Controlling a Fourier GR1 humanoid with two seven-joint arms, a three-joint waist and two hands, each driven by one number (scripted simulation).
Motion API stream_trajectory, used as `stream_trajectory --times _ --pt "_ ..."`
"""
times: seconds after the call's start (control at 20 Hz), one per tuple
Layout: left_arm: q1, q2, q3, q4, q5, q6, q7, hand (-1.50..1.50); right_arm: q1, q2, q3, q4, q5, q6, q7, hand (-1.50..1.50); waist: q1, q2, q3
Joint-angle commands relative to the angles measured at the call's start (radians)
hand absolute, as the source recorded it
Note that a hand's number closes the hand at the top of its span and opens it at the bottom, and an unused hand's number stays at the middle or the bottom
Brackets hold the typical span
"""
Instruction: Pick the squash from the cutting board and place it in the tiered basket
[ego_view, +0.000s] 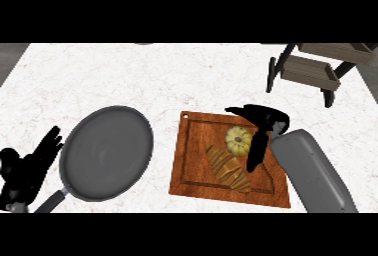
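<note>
While the right robot hand (260, 131) hangs over the cutting board (193, 170), the squash (237, 139) lies on the board's far right part.

Nearest, at the view's lower left, the left robot hand (28, 170) rests with fingers spread and pointing up, just beside the grey pan (105, 152) on the white marbled tabletop (148, 75). The wooden cutting board sits to the pan's right, and a croissant (230, 170) lies on it just in front of the pale squash. The right robot hand reaches in from the right — thumb and fingers spread, not closed on anything — with fingers just beside the squash. Farthest back, at the upper right, stands the tiered basket (314, 72) — well apart from the board.
</note>
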Motion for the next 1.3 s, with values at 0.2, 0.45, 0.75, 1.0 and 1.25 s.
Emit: stream_trajectory --times 0.2,0.45,0.75,1.0,1.25 --pt "-0.047 0.006 0.051 0.044 0.001 -0.062 0.041 0.00 -0.017 0.058 0.014 0.121 0.090 -0.037 -0.084 -1.50 0.000 0.001 -0.001" --pt "-0.046 -0.053 0.016 0.032 -0.055 -0.012 0.018 0.00 0.004 0.046 0.077 0.119 0.137 -0.065 -0.245 1.50 0.004 0.004 -0.001" --pt "-0.023 -0.026 0.059 0.023 -0.041 -0.064 0.021 0.00 0.036 0.109 0.029 0.042 0.147 -0.148 -0.223 1.50 -0.001 0.000 -0.001" --pt "-0.024 -0.033 0.096 0.044 -0.033 -0.071 0.015 0.00 0.133 0.051 -0.008 -0.081 0.163 -0.186 -0.244 1.50 -0.007 -0.001 -0.001" --pt "-0.011 -0.035 0.077 -0.023 -0.056 -0.056 0.049 0.00 -0.005 0.133 -0.095 -0.176 0.156 -0.198 0.015 1.50 -0.004 -0.002 -0.002"
